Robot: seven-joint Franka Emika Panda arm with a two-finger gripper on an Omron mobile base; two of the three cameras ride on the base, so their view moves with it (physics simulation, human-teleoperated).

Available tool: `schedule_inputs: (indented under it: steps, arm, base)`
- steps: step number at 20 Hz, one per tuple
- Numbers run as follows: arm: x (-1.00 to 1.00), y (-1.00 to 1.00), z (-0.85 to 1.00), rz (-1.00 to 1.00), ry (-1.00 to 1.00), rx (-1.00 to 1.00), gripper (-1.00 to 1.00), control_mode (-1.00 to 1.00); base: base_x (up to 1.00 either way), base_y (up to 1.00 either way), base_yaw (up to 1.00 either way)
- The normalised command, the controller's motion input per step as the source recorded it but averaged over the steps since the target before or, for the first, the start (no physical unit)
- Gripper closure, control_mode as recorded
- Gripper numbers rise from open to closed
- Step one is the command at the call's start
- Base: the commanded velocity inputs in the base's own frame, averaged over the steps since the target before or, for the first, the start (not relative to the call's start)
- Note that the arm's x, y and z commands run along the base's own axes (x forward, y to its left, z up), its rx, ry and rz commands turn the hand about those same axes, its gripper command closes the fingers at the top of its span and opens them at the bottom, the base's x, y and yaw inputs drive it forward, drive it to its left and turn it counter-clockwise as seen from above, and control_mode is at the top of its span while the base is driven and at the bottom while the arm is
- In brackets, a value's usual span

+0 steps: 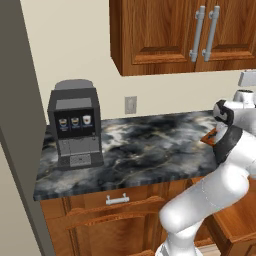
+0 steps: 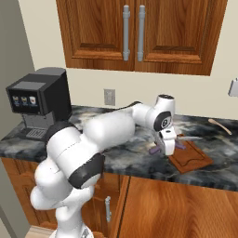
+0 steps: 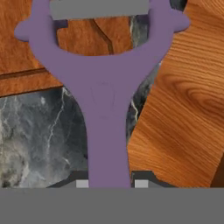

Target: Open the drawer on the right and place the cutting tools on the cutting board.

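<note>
My gripper [image 3: 109, 183] is shut on the handle of a purple Y-shaped peeler [image 3: 105, 109] with a grey blade, one of the cutting tools. In the right base view the gripper [image 2: 168, 149] hangs low over the counter's front edge, at the left end of the cutting board [image 2: 193, 160]. The peeler [image 2: 154, 150] sticks out sideways from it. A thin silver blade [image 2: 188, 137] lies at the board's far edge. Seen from the hand, the board [image 3: 26, 48] sits under the peeler's head, and the drawer [image 3: 188, 109] stands pulled out below the counter.
A black coffee machine [image 1: 75, 125] stands at the counter's left end. A wooden spoon [image 2: 219, 124] lies by the back wall on the right. Upper cabinets [image 2: 135, 32] hang above. The open drawer [image 2: 186, 204] juts out under the counter [image 1: 150, 150].
</note>
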Motion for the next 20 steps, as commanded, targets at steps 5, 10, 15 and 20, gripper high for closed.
schedule_inputs:
  steps: [5, 10, 15, 20]
  arm:
    - [0.92, -0.08, -0.28, -0.12, 0.0, 0.0, 1.0, -1.0]
    - [0.68, -0.34, -0.26, -0.09, 0.0, 0.0, 1.0, -1.0]
    - [0.24, -0.48, -0.1, -0.08, 0.0, 0.0, 1.0, -1.0]
    - [0.0, -0.36, 0.0, -0.05, 0.0, 0.0, 1.0, -1.0]
  base:
    - [0.0, 0.0, 0.0]
    - [0.0, 0.0, 0.0]
    - [0.0, 0.0, 0.0]
    - [0.0, 0.0, 0.0]
